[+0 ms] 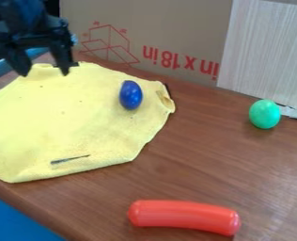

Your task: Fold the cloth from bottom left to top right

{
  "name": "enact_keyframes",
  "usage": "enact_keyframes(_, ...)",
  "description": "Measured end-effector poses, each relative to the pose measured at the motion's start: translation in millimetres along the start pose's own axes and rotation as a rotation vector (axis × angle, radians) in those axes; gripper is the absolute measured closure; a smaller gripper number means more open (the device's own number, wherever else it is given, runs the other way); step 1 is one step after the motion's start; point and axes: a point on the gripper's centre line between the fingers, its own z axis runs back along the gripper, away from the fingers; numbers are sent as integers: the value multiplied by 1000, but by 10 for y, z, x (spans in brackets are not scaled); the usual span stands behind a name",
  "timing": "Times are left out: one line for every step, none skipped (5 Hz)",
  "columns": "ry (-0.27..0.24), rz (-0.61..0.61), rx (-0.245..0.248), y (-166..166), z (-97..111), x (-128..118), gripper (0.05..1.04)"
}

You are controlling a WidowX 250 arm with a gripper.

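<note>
**Yellow cloth spread beneath open hand**

At the far left, the hand (45,72) is seen over the far edge of the yellow cloth (63,122), with its two fingers parted. Whether the cloth is touched by the fingertips cannot be told. In the near left corner, a blue surface (13,217) is seen past the edge of the wooden tabletop (176,174). The cloth is laid out mostly flat across the left part of the tabletop, and is cut off by the left edge of the view. A thin dark mark (69,159) is seen near its lower edge, and a small rumple is formed at its right corner. A blue egg-shaped object (131,95) is set on the cloth near that corner. Behind, a cardboard panel (176,23) is printed in red. A curved red-orange object (183,216) is placed on the tabletop at the front, apart from the cloth. Farther right, a green egg-shaped object (264,114) is placed near a pale wood-grained panel (270,52).
</note>
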Motion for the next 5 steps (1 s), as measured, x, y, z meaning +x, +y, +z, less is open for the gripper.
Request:
enact_keyframes(-10, 23, 10, 322, -116, -134, 85)
enact_keyframes(-48, 14, -23, 548, -164, -148, 85)
enact_keyframes(-74, -7, -28, 696, -221, -156, 85)
enact_keyframes(-108, -23, -34, 835, -322, -184, 85)
enact_keyframes(-116, -30, -21, 909, -335, -183, 85)
